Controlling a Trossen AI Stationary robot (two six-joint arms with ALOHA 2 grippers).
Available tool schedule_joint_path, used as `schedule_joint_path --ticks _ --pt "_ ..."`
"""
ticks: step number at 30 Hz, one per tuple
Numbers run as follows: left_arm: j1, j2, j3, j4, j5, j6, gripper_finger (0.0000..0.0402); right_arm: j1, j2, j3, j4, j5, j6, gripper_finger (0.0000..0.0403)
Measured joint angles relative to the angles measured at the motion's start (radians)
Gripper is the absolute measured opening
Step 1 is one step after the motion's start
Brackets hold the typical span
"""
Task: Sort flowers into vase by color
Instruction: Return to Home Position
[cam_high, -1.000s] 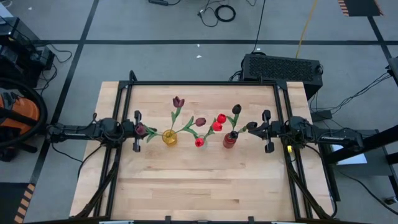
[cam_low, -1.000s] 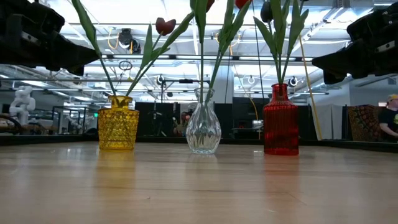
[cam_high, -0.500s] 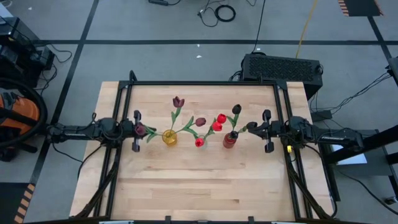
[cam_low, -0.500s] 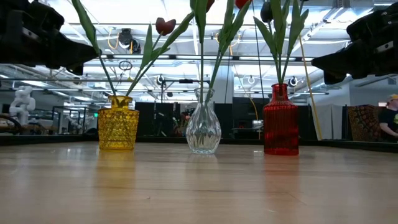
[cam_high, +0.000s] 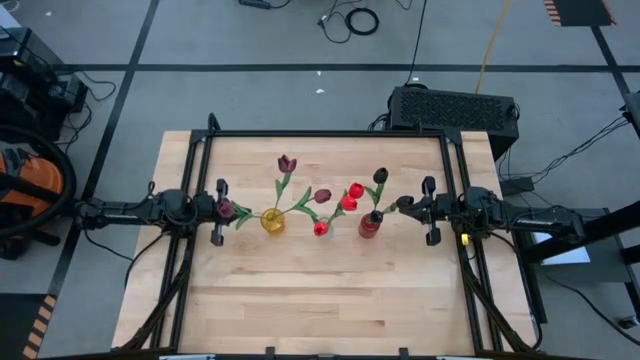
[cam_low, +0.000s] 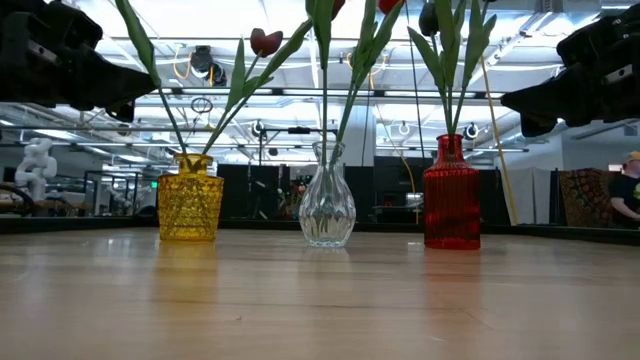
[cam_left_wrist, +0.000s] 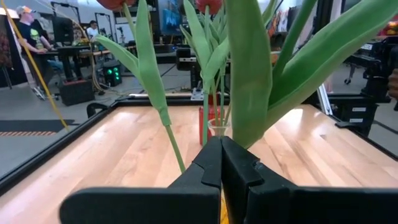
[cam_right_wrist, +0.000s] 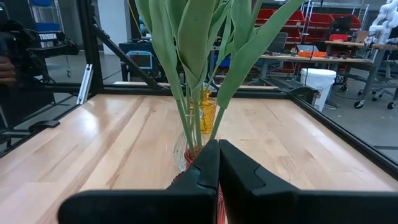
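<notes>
Three vases stand in a row at the table's middle: a yellow one (cam_high: 272, 221) (cam_low: 190, 197), a clear one (cam_high: 320, 229) (cam_low: 327, 205) and a red one (cam_high: 369, 226) (cam_low: 451, 195). Tulips stand with their stems in them. Maroon heads (cam_high: 287, 163) lean out of the yellow vase, red heads (cam_high: 352, 196) out of the clear one, and three near-black heads (cam_high: 380, 176) out of the red one. My left gripper (cam_high: 222, 211) (cam_left_wrist: 221, 142) is shut and empty, left of the yellow vase, above table height. My right gripper (cam_high: 412, 208) (cam_right_wrist: 218, 144) is shut and empty, right of the red vase.
A black frame (cam_high: 320, 134) runs along the table's far, left and right edges. Bare wood (cam_high: 320, 300) lies between the vases and the near edge. Green leaves (cam_left_wrist: 249, 74) (cam_right_wrist: 193, 43) stand close in front of both grippers. People show in the room beyond the table.
</notes>
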Motion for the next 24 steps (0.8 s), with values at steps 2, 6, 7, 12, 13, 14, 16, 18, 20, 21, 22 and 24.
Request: schedule_joint_path --ticks 2,6,7,12,13,14,16,18,20,21,22,24 --pt "0.000 0.000 0.000 -0.001 0.007 0.000 0.0000 0.000 0.000 0.000 0.000 0.000 0.000 0.0000" --pt "0.000 0.000 0.000 -0.001 0.010 0.003 0.0000 0.000 0.000 0.000 0.000 0.000 0.000 0.0000" --pt "0.000 0.000 0.000 -0.001 0.010 0.007 0.0000 0.000 0.000 0.000 0.000 0.002 0.000 0.0000" --pt "0.000 0.000 0.000 -0.001 0.010 0.009 0.0000 0.000 0.000 0.000 0.000 0.004 0.000 0.0000" --pt "0.000 0.000 0.000 0.000 0.007 0.002 0.0000 0.000 0.000 0.000 0.000 0.005 0.000 0.0000" --pt "0.000 0.000 0.000 0.000 0.004 0.002 0.0000 0.000 0.000 0.000 0.000 0.005 0.000 0.0000" --pt "0.000 0.000 0.000 0.001 0.002 0.002 0.0002 0.000 0.000 0.000 0.000 0.005 0.000 0.0000" --pt "0.000 0.000 0.000 0.003 0.002 0.002 0.0007 0.000 0.000 0.000 0.000 0.005 0.000 0.0000" --pt "0.000 0.000 0.000 0.005 0.001 0.002 0.0011 0.000 0.000 0.000 0.000 0.005 0.000 0.0000" --pt "0.000 0.000 0.000 0.005 0.001 0.002 0.0013 0.000 0.000 0.000 0.000 0.005 0.000 0.0000" --pt "0.000 0.000 0.000 0.005 0.000 0.002 0.0014 0.000 0.000 0.000 0.000 0.005 0.000 0.0000" --pt "0.000 0.000 0.000 0.005 0.000 0.002 0.0015 0.000 0.000 0.000 0.000 0.005 -0.001 0.0000"
